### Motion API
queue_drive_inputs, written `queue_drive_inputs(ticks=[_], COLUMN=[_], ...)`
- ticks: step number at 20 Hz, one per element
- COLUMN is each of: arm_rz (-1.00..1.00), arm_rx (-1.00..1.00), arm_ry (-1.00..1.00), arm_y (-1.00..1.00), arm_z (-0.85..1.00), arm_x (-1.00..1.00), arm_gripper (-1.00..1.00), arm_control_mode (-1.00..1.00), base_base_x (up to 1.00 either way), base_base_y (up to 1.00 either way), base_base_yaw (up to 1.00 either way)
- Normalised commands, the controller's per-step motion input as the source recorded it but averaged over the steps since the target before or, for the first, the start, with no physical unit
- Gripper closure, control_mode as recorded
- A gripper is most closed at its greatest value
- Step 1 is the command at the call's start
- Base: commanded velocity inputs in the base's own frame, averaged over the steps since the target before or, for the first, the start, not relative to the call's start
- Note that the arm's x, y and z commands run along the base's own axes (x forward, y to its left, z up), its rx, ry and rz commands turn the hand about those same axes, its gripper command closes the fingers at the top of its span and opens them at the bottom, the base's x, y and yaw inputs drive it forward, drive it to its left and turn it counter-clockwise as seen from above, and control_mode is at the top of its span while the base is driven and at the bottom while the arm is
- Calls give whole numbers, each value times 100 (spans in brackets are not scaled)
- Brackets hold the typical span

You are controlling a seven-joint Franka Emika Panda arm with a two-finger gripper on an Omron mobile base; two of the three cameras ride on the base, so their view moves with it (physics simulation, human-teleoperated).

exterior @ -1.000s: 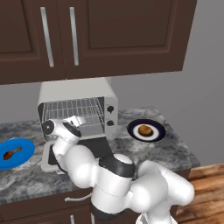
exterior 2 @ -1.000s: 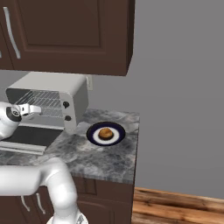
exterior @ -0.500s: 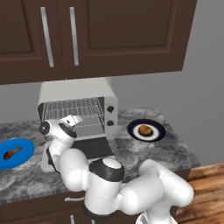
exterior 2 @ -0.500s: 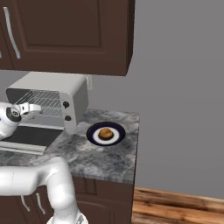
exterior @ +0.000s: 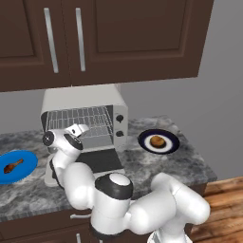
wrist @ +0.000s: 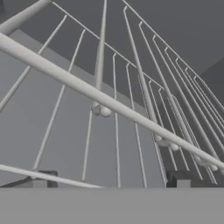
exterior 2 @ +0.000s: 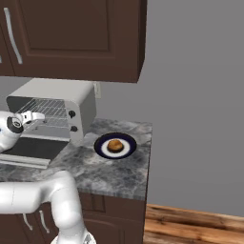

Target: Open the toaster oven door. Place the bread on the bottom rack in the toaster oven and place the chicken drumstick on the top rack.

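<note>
The toaster oven [exterior: 83, 102] stands at the back of the counter. Its door [exterior: 103, 161] hangs open and lies flat in front of it. My gripper [exterior: 81, 128] is at the left of the oven mouth, level with the wire racks [exterior: 92, 121], and it is open and holds nothing. Up close, the hand view has rack wires [wrist: 105, 103] crossing just ahead of my spread fingertips [wrist: 180, 178]. The bread [exterior: 157, 141] sits on a dark plate [exterior: 171, 146] to the right of the oven. The chicken drumstick [exterior: 12, 166] lies on a blue plate [exterior: 26, 160] at the left.
Dark wall cabinets [exterior: 95, 38] hang above the oven. The granite counter [exterior 2: 119, 171] ends just right of the bread's plate [exterior 2: 101, 148]. My own arm [exterior: 80, 175] rises in front of the open door.
The gripper has edged slightly up and toward the oven mouth. The arm's elbow has shifted a little. Door, bread and drumstick have not moved.
</note>
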Motion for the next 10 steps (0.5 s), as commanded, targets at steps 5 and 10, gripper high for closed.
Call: queue_drive_inputs(ticks=[5, 10], arm_rz=[2, 2], arm_rx=[0, 0], arm_ry=[0, 0], arm_y=[4, 3], arm_z=[-37, -43], arm_x=[8, 9], arm_gripper=[-100, -100], arm_control_mode=[-100, -100], base_base_x=[0, 0], base_base_y=[0, 0], base_base_yaw=[0, 0])
